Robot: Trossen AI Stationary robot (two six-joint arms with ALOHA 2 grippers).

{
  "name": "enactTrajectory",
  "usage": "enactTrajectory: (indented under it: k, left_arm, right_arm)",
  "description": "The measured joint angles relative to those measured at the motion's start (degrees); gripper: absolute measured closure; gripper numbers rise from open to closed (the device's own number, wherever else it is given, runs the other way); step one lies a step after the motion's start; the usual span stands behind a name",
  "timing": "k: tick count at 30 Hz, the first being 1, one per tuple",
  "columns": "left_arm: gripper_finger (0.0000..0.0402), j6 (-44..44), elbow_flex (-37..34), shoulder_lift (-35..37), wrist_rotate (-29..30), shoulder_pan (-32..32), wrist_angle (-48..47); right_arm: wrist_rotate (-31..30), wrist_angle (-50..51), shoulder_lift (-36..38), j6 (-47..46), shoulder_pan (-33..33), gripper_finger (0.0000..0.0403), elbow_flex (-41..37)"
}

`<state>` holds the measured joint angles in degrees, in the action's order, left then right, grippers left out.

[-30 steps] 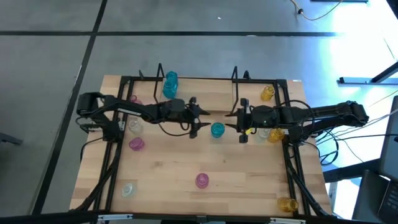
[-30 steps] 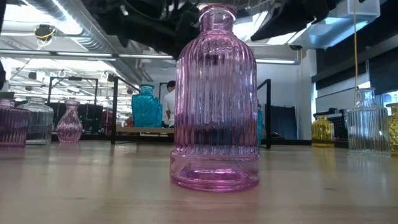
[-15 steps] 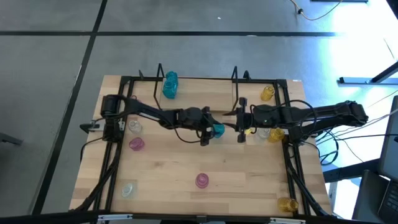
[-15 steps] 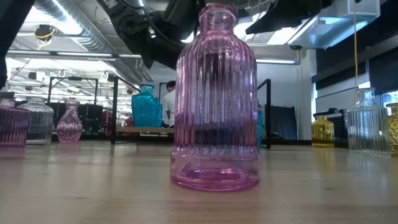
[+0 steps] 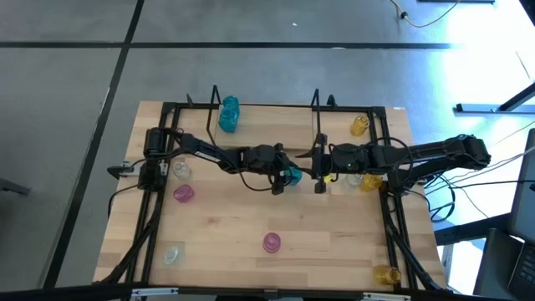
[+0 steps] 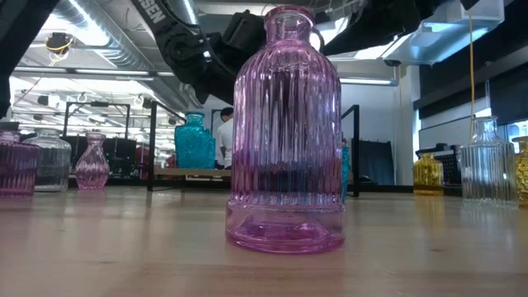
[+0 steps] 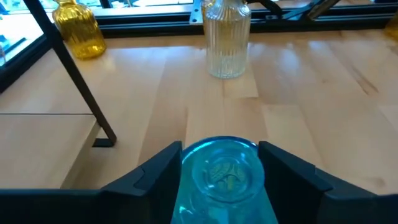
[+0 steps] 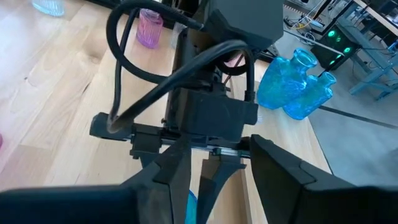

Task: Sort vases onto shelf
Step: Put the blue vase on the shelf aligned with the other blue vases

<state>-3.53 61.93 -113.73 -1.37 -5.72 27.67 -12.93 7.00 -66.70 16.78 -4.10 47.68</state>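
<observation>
early going: left gripper (image 7: pixel 221 171) has its fingers apart around the teal vase (image 7: pixel 222 177), not clamped, right gripper (image 8: pixel 214 155) spread empty just opposite, two teal vases (image 5: pixel 228 114) on the shelf (image 5: pixel 267 125), most vases loose on the worktop (image 5: pixel 234 226).

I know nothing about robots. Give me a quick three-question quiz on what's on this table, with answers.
1. True or false: a teal vase stands on the shelf.
2. The centre vase at the left gripper is: A pink, B teal, C yellow.
3. Fill in: the ribbed vase nearest the low camera is ____.
Key: 1 true; 2 B; 3 pink.
</observation>
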Motion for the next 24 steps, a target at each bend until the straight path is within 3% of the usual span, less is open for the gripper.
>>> enactTrajectory:
  k: [7, 18, 24]
  left_arm:
    - [0.0256, -0.2, 0.1, 0.1, 0.0, 0.0, -1.5]
    - [0.0257, -1.5, 0.0, 1.4, 0.0, 0.0, -4.4]
    - [0.0257, -1.6, -0.1, 5.8, 1.9, 0.0, -10.5]
  right_arm:
    - [0.0, 0.0, 0.0, 0.0, 0.0, 0.0255, 0.0]
    - [-0.1, 0.0, 0.0, 0.1, 0.0, 0.0255, 0.0]
    - [-0.5, 0.5, 0.0, 0.1, 0.0, 0.0255, 0.0]
